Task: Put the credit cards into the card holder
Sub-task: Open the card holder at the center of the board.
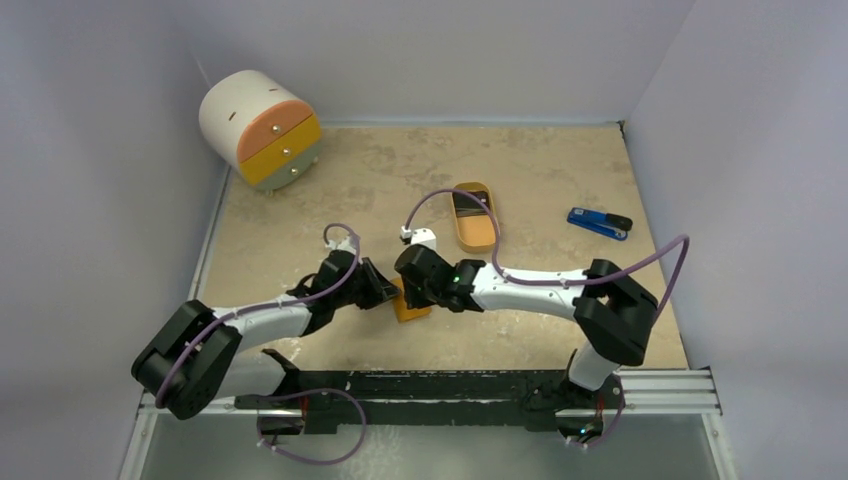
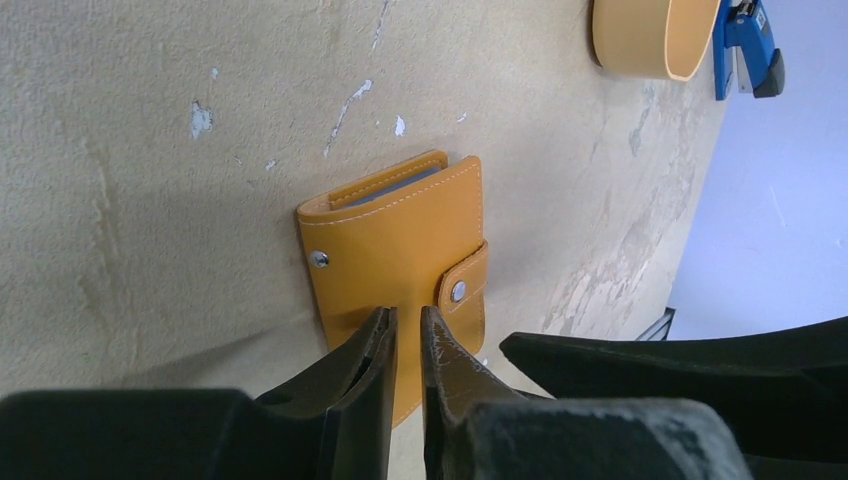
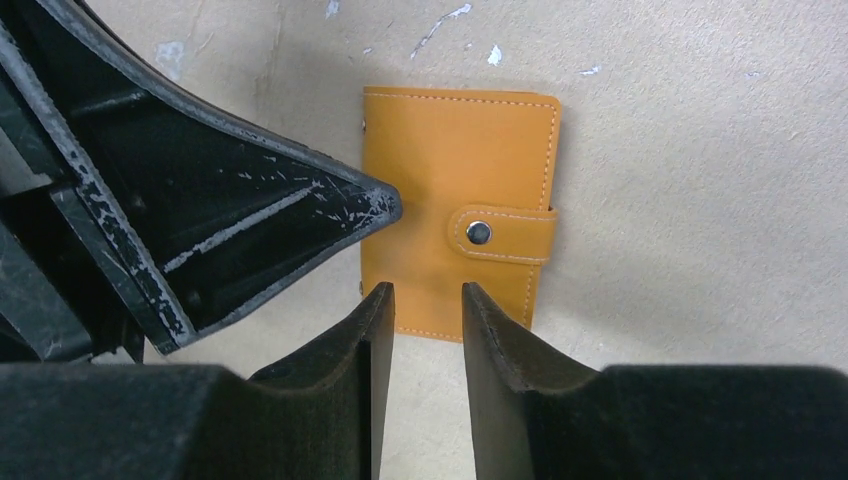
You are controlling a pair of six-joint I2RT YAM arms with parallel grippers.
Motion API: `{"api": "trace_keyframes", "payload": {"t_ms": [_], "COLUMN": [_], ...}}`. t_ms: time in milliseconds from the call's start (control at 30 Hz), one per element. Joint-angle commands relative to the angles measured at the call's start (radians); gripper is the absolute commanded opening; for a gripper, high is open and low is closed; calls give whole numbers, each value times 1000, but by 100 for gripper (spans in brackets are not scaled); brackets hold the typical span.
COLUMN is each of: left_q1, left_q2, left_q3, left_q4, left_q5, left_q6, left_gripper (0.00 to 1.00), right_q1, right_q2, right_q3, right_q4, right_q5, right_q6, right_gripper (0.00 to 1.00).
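The holder (image 3: 450, 170) lies flat on the table (image 1: 560, 170) at the middle of its near half, folded shut with the tab (image 3: 500, 235) snapped down. From above it is mostly hidden under the two wrists, and only an orange corner shows. The left gripper (image 2: 408, 335) hangs over the holder's left edge, its jaws drawn to a thin slit with nothing seen between them. In the right wrist view one left finger reaches the holder's side edge, and whether it touches is hard to say. The right gripper (image 3: 420, 305) hovers at the holder's other edge, jaws moderately apart and holding nothing. A pale sliver shows along the holder's open edge. Farther back, the tray (image 1: 482, 235) holds a dark shape (image 1: 466, 203), perhaps a card, too small to tell.
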Motion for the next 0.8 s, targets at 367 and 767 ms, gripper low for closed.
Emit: {"api": "trace_keyframes", "payload": {"t_ms": [367,767], "left_q1": [-3,-2], "left_q2": [47,56], "left_q3": [-39,-70], "left_q4": [99,110], "left_q5": [-15,-31], "left_q6": [-32,-39], "left_gripper": [6,3], "right_q1": [6,6], "right_q2": [92,142], "right_q3": [121,162], "right_q4": [-110,-141], "right_q5": [103,127], "right_q6": [27,14], "right_gripper": [32,36]}}
